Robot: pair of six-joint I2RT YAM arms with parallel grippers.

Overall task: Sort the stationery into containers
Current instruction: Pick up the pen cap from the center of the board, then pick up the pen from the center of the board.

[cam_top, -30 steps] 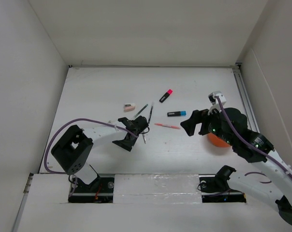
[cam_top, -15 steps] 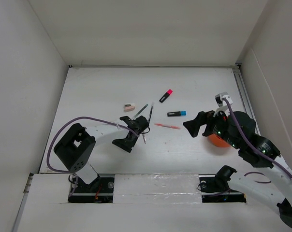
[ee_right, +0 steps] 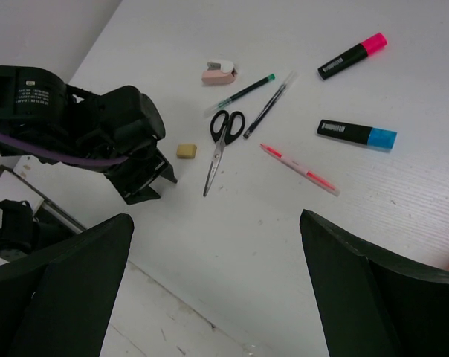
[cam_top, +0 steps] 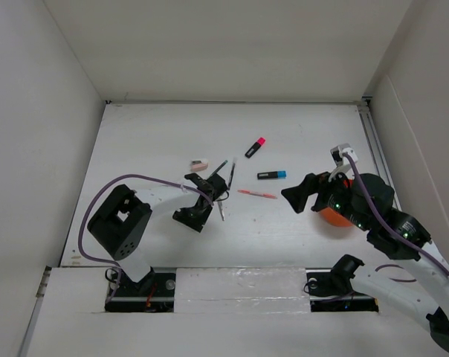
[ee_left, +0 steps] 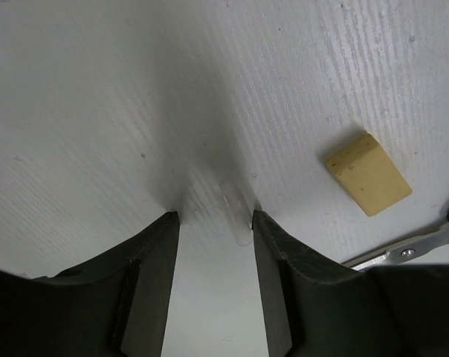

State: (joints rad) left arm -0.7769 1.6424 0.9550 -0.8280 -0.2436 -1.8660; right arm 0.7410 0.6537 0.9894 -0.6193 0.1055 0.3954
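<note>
- Left hand (ee_left: pixel 213 217) is low over the tabletop (ee_left: pixel 98 89), part open and empty. Its gap is a little narrower than a second ago. Something faint and clear lies between the fingers; I cannot tell what.
- Yellow eraser (ee_left: pixel 369 174) lies outside that gap, beside one finger, with the scissors (ee_left: pixel 403 253) near. Closing here would likely miss it.
- Right hand (cam_top: pixel 302 195) is spread wide and empty, drawn back toward the tub (cam_top: pixel 330 217).
- Markers (cam_top: pixel 272 175), pens (cam_top: pixel 223 169) and pink stapler (cam_top: pixel 199 166) lie loose, unsorted.

White print on left arm housing (ee_right: pixel 25 91), pink-capped marker (ee_right: pixel 351 56), blue-capped marker (ee_right: pixel 356 134): illegible.
</note>
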